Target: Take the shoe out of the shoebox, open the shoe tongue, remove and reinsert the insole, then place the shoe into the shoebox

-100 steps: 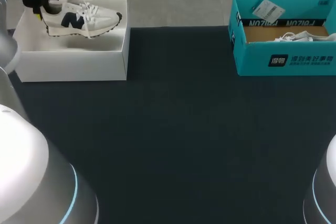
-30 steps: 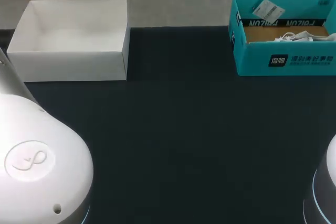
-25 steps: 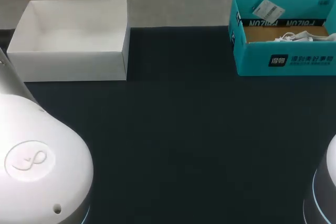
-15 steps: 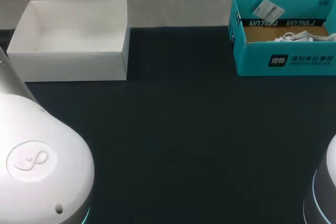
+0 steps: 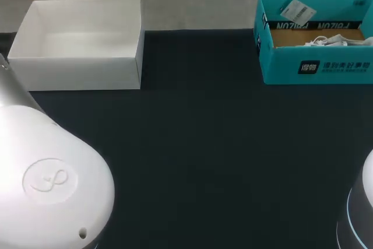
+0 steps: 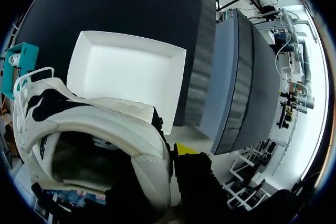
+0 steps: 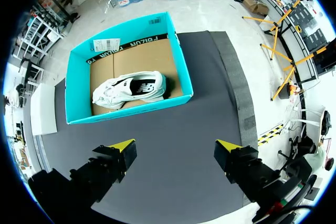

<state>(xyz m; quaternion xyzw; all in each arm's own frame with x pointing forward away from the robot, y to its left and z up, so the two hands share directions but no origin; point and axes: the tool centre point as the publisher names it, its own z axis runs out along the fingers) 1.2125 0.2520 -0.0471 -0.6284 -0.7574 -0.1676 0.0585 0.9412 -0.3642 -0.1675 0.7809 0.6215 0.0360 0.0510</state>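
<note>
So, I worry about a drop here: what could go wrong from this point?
1. The left pincer grips the shoe only at its heel collar, high above the white box; it might slip or swing.
2. The right pincer hangs open near the teal box, away from the shoe, so nothing could steady it.

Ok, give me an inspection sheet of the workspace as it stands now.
Surface: dark table mat.
Job's things: white shoebox empty; shoe held above it.
Clutter: teal shoebox with a second shoe inside, paper tag on its rim.
Grippers: left gripper shut on the shoe; right gripper open, above the mat near the teal shoebox.
Cables: nothing seen.
Surroundings: nothing seen reaching over the table.
</note>
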